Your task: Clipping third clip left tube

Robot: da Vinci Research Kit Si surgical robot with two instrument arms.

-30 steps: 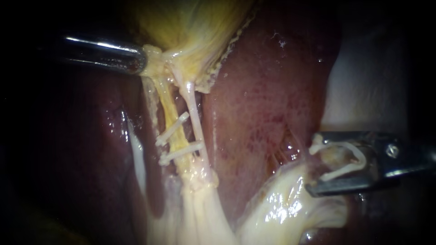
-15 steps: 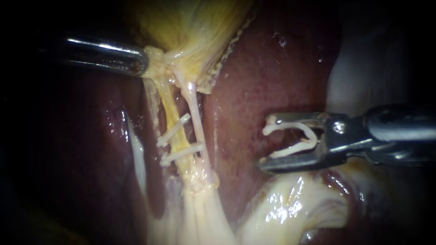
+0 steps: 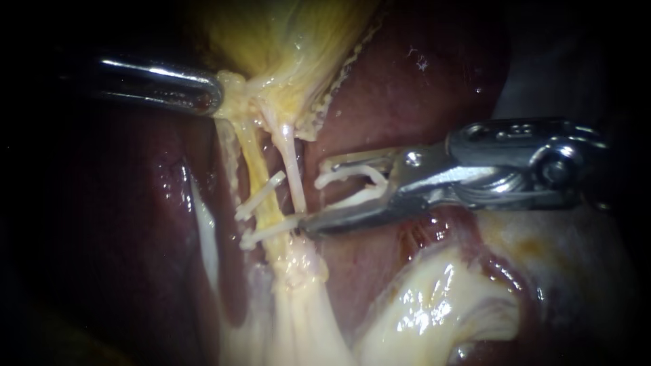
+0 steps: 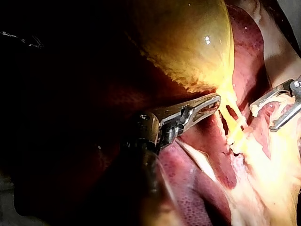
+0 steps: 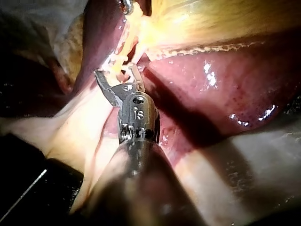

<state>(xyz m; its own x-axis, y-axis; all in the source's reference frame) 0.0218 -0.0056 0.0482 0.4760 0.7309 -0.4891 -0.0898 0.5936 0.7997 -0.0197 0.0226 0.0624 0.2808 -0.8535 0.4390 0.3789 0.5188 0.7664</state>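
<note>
Two tubes run down from the gallbladder [image 3: 285, 41]: the yellowish left tube [image 3: 252, 159] and the thin white right tube [image 3: 291, 169]. Two white clips [image 3: 261, 193] [image 3: 271, 229] cross the left tube. My left instrument [image 3: 213, 95] [image 4: 214, 101] is shut on tissue at the gallbladder's neck. My right instrument [image 3: 315, 193] [image 4: 263, 117] [image 5: 116, 73] carries an open white clip [image 3: 352, 186] between its wide-set jaws. Its tips lie just right of the right tube, around neither tube. The lower tip is at the end of the lower clip.
Dark red liver [image 3: 407, 122] [image 5: 225, 80] lies under and to the right of the tubes. Pale glistening fatty tissue [image 3: 434, 305] bulges at the lower right, beneath my right instrument's shaft. A pale strand [image 3: 203, 230] runs left of the tubes.
My right instrument has travelled left and up from the lower right across the liver, carrying the clip to the tubes. The left instrument and the two placed clips have not moved.
</note>
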